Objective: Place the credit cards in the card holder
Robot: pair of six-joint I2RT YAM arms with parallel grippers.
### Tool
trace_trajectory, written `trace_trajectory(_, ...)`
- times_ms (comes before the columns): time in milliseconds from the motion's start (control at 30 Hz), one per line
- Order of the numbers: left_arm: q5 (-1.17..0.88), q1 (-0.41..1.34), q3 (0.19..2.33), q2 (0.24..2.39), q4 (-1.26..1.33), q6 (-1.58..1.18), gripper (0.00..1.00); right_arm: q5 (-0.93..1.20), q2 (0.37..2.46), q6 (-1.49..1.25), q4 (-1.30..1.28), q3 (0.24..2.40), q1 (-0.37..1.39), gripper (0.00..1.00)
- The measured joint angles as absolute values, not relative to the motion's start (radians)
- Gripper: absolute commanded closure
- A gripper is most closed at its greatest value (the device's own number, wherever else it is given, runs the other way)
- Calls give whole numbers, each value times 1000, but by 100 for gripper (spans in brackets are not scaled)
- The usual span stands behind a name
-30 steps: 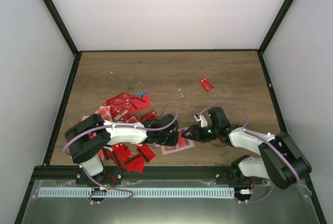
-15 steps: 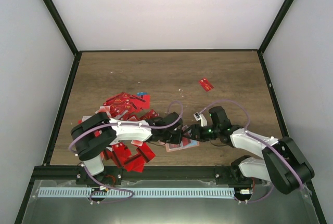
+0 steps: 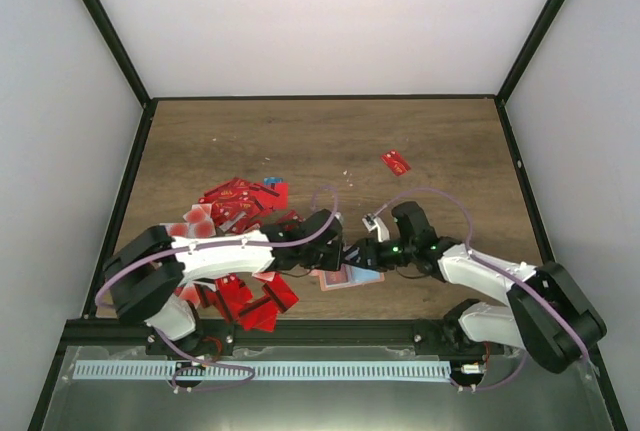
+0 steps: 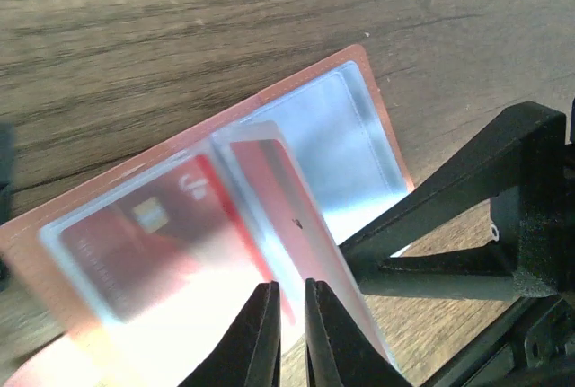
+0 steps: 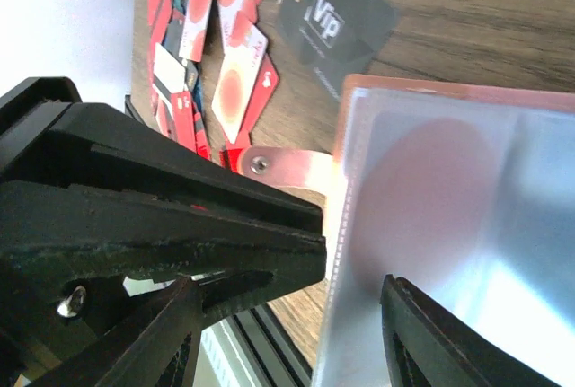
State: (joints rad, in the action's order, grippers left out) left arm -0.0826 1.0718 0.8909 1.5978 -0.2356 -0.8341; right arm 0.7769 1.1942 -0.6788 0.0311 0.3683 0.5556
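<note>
The card holder point(image 4: 359, 136) lies open on the wood, salmon-edged with clear sleeves; it also shows in the top view point(image 3: 345, 279). One red credit card point(image 4: 135, 234) sits in a left sleeve. A second red card point(image 4: 287, 198) stands tilted, partly inside the middle sleeve. My left gripper point(image 4: 291, 333) hovers just behind that card, its jaws a narrow slit apart with light showing through. My right gripper point(image 5: 301, 342) is open, and a clear sleeve point(image 5: 431, 225) lies between its fingers. One black finger point(image 4: 467, 180) of the right gripper rests against the holder's right page.
A heap of mostly red cards point(image 3: 240, 213) lies left of the holder, with more near the front edge point(image 3: 255, 301). A black card point(image 5: 337, 19) lies close to the holder. A lone red card point(image 3: 396, 162) sits farther back on the right.
Both grippers have crept left and slightly farther from the front edge, meeting over the holder. The left jaws, shut before, now stand a sliver apart.
</note>
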Motion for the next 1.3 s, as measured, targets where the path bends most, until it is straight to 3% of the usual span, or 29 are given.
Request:
trace_trajectory(233, -2, 1069, 830, 1431, -366, -847, 77, 753, 1281, -717, 66, 439, 652, 44)
trace_trajectory(367, 70, 1047, 789, 1307, -465, -867, 61, 743, 1365, -727, 83, 497, 724, 44)
trace_trajectory(800, 236, 827, 696, 994, -795, -923, 34, 706, 1528, -728, 121, 702, 822, 45)
trace_trajectory(933, 245, 720, 690, 988, -833, -914, 21, 699, 1605, -728, 121, 757, 859, 46)
trace_trajectory(1033, 241, 642, 690, 1029, -833, -899, 1, 698, 1625, -727, 125, 779, 873, 45)
trace_trajectory(1300, 253, 595, 815, 1248, -879, -847, 0, 669, 1598, -712, 136, 738, 874, 45)
